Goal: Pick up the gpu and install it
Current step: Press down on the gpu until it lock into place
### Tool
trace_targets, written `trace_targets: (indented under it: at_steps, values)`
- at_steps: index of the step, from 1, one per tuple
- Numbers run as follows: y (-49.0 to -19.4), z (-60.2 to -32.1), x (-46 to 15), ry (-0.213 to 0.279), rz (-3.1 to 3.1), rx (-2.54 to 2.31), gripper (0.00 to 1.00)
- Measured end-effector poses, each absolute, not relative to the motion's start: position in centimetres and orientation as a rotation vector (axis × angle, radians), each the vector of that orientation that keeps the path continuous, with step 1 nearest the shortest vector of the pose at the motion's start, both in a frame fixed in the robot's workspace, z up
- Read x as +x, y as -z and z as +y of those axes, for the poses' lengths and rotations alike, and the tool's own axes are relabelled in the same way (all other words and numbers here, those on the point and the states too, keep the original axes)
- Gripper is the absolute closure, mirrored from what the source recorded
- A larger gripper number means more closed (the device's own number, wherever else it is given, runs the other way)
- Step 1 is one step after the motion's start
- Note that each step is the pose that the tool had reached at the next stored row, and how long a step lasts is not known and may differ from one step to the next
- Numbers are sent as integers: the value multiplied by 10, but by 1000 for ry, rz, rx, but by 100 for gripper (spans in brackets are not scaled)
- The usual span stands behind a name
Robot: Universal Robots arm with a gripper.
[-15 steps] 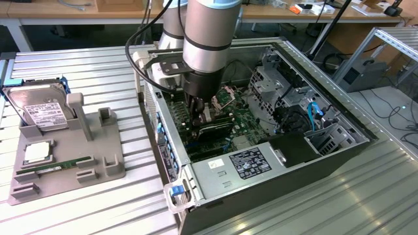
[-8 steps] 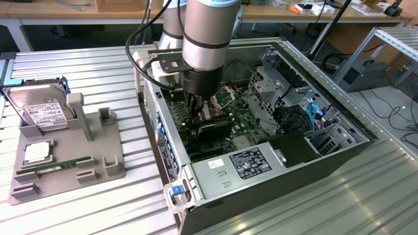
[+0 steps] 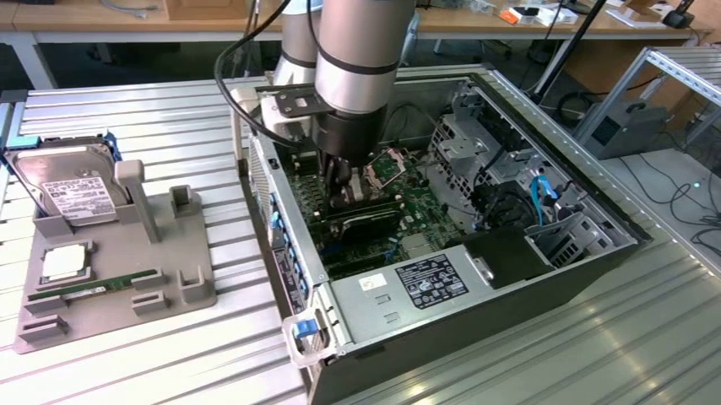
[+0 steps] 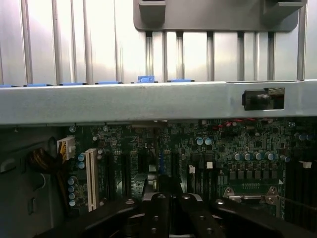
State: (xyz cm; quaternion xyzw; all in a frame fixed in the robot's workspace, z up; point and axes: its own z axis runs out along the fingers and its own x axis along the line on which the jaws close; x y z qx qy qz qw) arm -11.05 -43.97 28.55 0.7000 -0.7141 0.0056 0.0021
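Closest to the wrist camera, the gripper (image 4: 171, 218) is pointing down at the green board (image 4: 237, 144) inside the computer case (image 4: 148, 101). Its two dark fingers (image 4: 157, 218) are squeezing tight together, with no gap showing between them.

In the exterior view, the gripper (image 3: 344, 192) is reaching deep into the open computer case (image 3: 474, 337), in the middle of the frame. The gpu (image 3: 363, 221) is sitting right under it. It is looking like a long dark card with a pale stripe, and it is standing on its edge on the green board (image 3: 423, 207). The fingertips are coming down to the card's top edge. I cannot tell if they are pinching the card or only pushing on it.

So the picking up is looking done. The gpu is off the gray holder (image 3: 169, 278) at the lower left of the frame and is inside the case. The two tall posts on that holder are standing with nothing between them. The silver hard drive (image 3: 73, 194) and the thin green memory stick (image 3: 90, 289) are waiting on the holder, well apart from the gripper.

I think the job is getting close to its end. The card is looking low and straight where it belongs, but I cannot see if it is all the way down in its slot, and the gripper is touching or almost touching it.
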Motion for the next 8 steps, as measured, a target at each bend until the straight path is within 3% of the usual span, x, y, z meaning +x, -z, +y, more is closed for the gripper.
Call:
trace_targets:
  at_steps: [8]
  values:
    - [-279,-440,-117,-17,-2241,2196,89]
